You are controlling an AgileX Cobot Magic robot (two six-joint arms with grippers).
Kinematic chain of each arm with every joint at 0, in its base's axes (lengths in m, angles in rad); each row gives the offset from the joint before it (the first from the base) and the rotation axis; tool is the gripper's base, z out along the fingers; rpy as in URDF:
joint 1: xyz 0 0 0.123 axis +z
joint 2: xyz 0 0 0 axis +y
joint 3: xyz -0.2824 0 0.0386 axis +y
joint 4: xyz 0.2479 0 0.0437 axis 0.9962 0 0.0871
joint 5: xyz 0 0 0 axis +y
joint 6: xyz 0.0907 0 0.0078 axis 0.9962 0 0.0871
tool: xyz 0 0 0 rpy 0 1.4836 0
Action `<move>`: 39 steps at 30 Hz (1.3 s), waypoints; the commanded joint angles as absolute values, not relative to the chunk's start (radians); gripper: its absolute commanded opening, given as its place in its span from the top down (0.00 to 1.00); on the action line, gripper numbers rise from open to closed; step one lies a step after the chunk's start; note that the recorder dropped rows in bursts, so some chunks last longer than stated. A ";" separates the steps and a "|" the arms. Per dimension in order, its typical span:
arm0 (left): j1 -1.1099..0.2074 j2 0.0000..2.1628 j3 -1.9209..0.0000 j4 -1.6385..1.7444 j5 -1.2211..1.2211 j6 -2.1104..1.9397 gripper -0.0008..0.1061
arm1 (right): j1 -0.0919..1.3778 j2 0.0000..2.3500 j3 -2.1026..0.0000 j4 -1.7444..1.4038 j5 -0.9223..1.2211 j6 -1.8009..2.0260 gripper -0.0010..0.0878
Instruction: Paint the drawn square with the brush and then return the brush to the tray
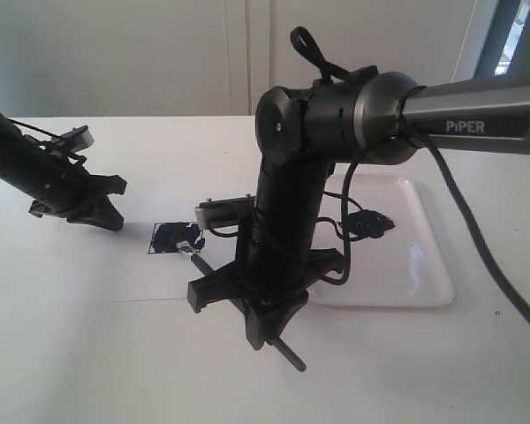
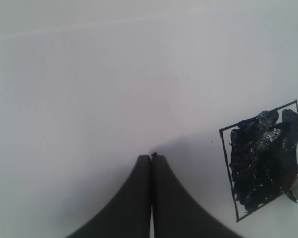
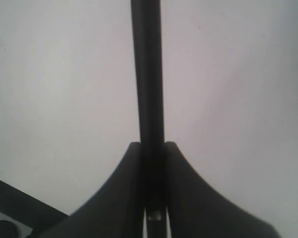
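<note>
One drawn square (image 1: 175,237) is glistening, lumpy blue-black.
Left gripper (image 2: 152,157) is pinching shut on nothing; right gripper (image 3: 152,147) is clamping the slim black brush (image 3: 148,74), tip resting on the square's edge; glossy round-cornered tray (image 1: 424,265) is lying rightmost.

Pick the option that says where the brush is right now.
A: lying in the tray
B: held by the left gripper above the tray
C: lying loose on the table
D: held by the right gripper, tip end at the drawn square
D: the right gripper is clamped on the brush handle, and the exterior view shows its tip end at the paint-filled drawn square, apart from the tray.
</note>
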State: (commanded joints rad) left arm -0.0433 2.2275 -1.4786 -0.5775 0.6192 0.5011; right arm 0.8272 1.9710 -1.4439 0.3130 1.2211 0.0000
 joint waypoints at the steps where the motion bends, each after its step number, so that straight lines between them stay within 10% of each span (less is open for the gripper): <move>1: -0.043 2.228 -1.479 -0.578 0.619 0.501 0.99 | 0.827 1.967 -1.444 0.310 1.221 0.000 0.99; 39: -0.043 2.228 -1.479 -0.578 0.619 0.501 0.99 | 0.827 1.935 -1.444 0.117 1.221 0.097 0.99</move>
State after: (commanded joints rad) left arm -0.0433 2.2275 -1.4786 -0.5775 0.6192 0.5011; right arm 0.8272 1.9354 -1.4439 0.1171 1.2211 0.0971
